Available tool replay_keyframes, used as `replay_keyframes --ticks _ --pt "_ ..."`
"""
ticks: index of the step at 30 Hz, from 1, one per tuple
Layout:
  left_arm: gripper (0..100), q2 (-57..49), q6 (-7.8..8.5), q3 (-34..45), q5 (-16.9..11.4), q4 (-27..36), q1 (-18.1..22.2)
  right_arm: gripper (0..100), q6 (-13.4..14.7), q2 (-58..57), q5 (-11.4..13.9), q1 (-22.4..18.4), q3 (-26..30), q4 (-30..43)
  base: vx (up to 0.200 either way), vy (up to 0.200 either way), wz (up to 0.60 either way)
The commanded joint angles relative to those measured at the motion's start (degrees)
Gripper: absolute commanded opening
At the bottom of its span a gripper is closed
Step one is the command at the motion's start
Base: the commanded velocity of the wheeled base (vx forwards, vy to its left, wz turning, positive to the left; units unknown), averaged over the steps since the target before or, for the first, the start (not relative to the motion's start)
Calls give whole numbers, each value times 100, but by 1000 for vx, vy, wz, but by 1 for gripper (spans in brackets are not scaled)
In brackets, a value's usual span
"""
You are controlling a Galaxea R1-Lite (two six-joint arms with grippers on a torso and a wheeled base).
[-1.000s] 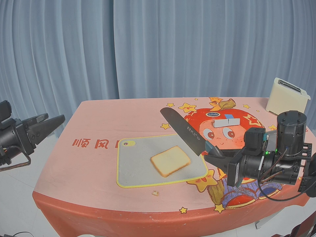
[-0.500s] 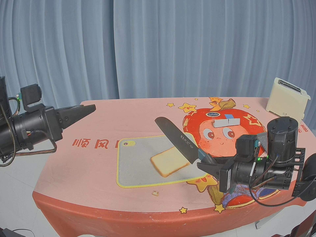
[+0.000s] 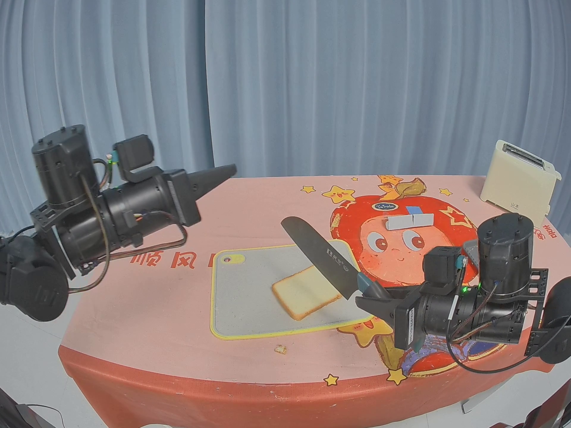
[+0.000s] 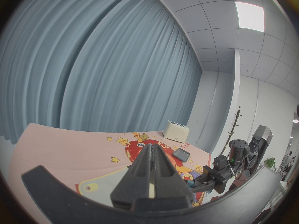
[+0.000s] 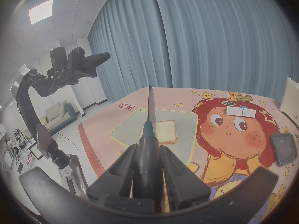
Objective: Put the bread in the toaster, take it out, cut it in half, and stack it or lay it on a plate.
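A toasted bread slice [image 3: 303,295] lies flat on the grey, yellow-rimmed cutting board [image 3: 250,292] at the table's front middle. My right gripper [image 3: 370,292] is shut on the handle of a dark knife [image 3: 318,254]. Its blade slants up and left over the slice's right part. In the right wrist view the knife [image 5: 151,109] points across the bread [image 5: 165,131]. My left gripper [image 3: 223,173] is shut and empty, held high over the table's left side. The cream toaster [image 3: 517,179] stands at the far right corner. A dark square plate [image 5: 283,148] lies near the right edge.
A small white and blue piece [image 3: 409,218] rests on the cartoon face printed on the tablecloth. A crumb [image 3: 280,348] lies in front of the board. A blue curtain hangs behind the table. The table's left end [image 3: 148,292] is bare cloth.
My left arm has swung up and rightward, from beside the table to above its left side. The right gripper has shifted left and lower, bringing the knife blade over the bread.
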Motion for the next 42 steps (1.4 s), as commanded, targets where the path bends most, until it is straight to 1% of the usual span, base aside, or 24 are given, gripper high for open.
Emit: replay_keyframes --ticks 1,5,6,7,9,11,14,15,16,17,18,20,22,23,25,29,31,33,34,35,36,37,38,42 --pt "0 603 -52 -330 247 -115 -504 0 1 13 -104 11 -11 15 0 0 0" --pt "0 787 1 -611 300 -133 -697 0 1 22 -157 28 -11 15 0 0 0" --pt "0 840 124 -716 283 -141 -741 0 1 31 -157 46 -11 15 0 0 0" --pt "0 831 185 -708 283 -141 -750 0 1 31 -157 81 -11 15 0 0 0" --pt "0 840 607 -620 256 -150 -750 0 1 31 -166 107 -11 15 0 0 0" --pt "0 831 853 -514 239 -300 -750 0 1 31 -175 107 -11 15 0 0 0" --pt "0 805 950 -426 54 -616 -750 0 1 39 -210 116 -20 24 0 0 0" --pt "0 813 1020 -470 -16 -634 -741 0 1 48 -210 116 -11 32 0 0 0" --pt "0 849 1178 -549 -95 -607 -732 0 1 75 -210 116 -11 41 0 0 0" --pt "0 857 1284 -602 -131 -598 -723 0 1 101 -210 116 -2 41 0 0 0" --pt "0 928 1521 -672 -157 -598 -706 0 1 136 -210 116 6 41 0 0 0" --pt "0 1218 1934 -585 -131 -722 -679 0 10 162 -227 178 15 41 0 0 0" --pt "0 1402 2084 -418 -174 -1038 -671 0 1 162 -280 266 33 41 0 0 0" --pt "0 1429 2110 -365 -174 -1126 -662 0 1 162 -289 274 42 41 0 0 0" --pt "0 1455 2101 -259 -192 -1521 -653 0 1 224 -350 310 33 32 0 0 0" --pt "0 1675 2110 -338 -210 -1600 -635 0 1 277 -473 318 33 32 0 0 0" --pt "0 1745 2128 -374 -192 -1609 -609 0 1 268 -473 318 33 24 0 0 0" --pt "0 1930 2418 -312 -218 -1671 -495 0 1 268 -473 318 33 24 0 0 0" --pt "0 1938 2444 -312 -218 -1671 -495 0 1 268 -473 318 33 32 0 0 0" --pt "0 2000 2796 -286 -218 -1671 -442 0 1 277 -473 327 33 32 0 0 0" --pt "0 2035 2963 -303 -218 -1680 -407 0 1 286 -473 318 42 32 0 0 0" --pt "0 2088 3051 -321 -218 -1680 -381 0 1 294 -482 318 42 32 0 0 0" --pt "0 2149 3086 -338 -218 -1680 -363 0 1 312 -473 318 42 24 0 0 0" --pt "0 2290 3165 -374 -210 -1688 -354 0 1 312 -473 389 50 24 0 0 0"
